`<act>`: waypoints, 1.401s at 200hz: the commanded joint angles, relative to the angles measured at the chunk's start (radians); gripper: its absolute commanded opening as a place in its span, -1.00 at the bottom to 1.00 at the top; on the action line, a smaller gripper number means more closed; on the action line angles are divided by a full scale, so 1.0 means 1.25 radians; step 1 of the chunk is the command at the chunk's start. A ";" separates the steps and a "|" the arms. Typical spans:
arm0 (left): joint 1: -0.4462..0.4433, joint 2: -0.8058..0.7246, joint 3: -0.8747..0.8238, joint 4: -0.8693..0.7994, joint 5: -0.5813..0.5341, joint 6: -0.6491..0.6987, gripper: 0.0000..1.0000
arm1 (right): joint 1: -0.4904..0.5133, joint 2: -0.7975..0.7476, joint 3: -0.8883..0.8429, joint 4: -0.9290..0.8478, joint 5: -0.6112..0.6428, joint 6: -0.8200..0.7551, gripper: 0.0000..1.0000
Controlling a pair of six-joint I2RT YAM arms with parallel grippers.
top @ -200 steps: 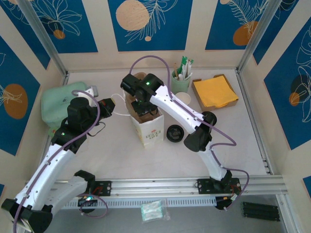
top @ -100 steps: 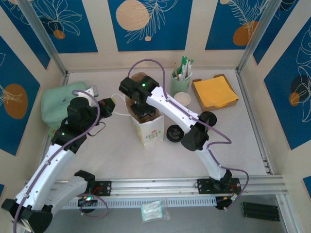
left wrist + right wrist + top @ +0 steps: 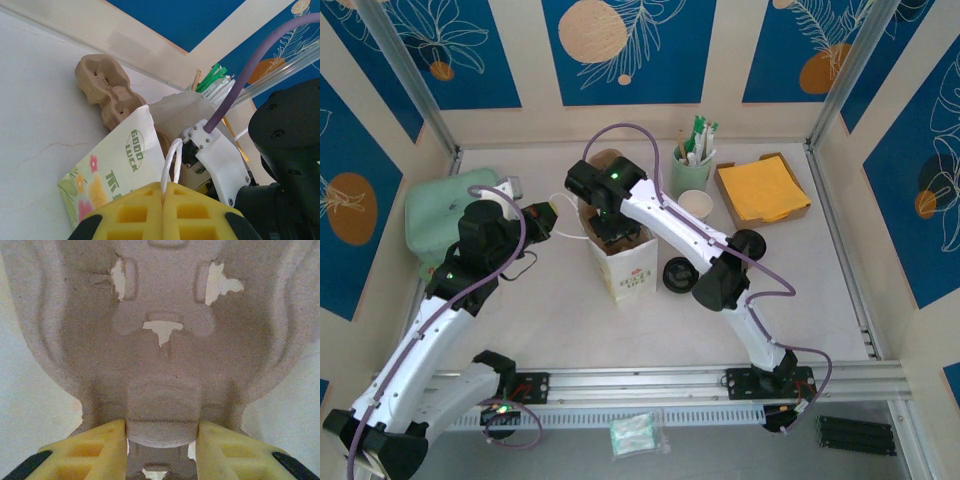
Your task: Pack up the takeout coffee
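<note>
The takeout coffee (image 3: pixel 696 203), a small white-rimmed paper cup, stands on the table beside the mint-green cup (image 3: pixel 691 172). An open paper bag (image 3: pixel 622 268) printed "GOOD LUCK" (image 3: pixel 117 167) stands at the centre. My left gripper (image 3: pixel 551 209) (image 3: pixel 164 192) is shut on the bag's white rope handle (image 3: pixel 171 162) and holds it out to the left. My right gripper (image 3: pixel 611 228) (image 3: pixel 162 432) reaches down into the bag, shut on the centre tab of a brown pulp cup carrier (image 3: pixel 162 355). Another carrier lies behind the bag.
A round black lid (image 3: pixel 679 274) lies just right of the bag. A box of yellow napkins (image 3: pixel 762 190) sits at the back right. A green cloth bundle (image 3: pixel 442 215) lies at the left. Walls close in the table on three sides.
My right wrist has come down slightly over the bag mouth, still holding the carrier. The left gripper has kept its hold on the handle.
</note>
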 commanded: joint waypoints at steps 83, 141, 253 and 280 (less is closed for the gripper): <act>0.007 0.001 -0.006 0.026 0.016 -0.009 -1.00 | -0.001 0.005 -0.053 0.025 -0.037 0.018 -0.27; 0.007 -0.002 -0.005 0.025 0.016 -0.009 -1.00 | -0.013 0.001 -0.103 0.053 -0.050 0.024 -0.26; 0.007 -0.003 0.000 0.024 0.020 -0.012 -1.00 | -0.033 0.003 -0.237 0.133 -0.095 0.032 -0.26; 0.007 -0.002 0.002 0.022 0.020 -0.012 -1.00 | -0.038 0.006 -0.269 0.160 -0.116 0.039 -0.26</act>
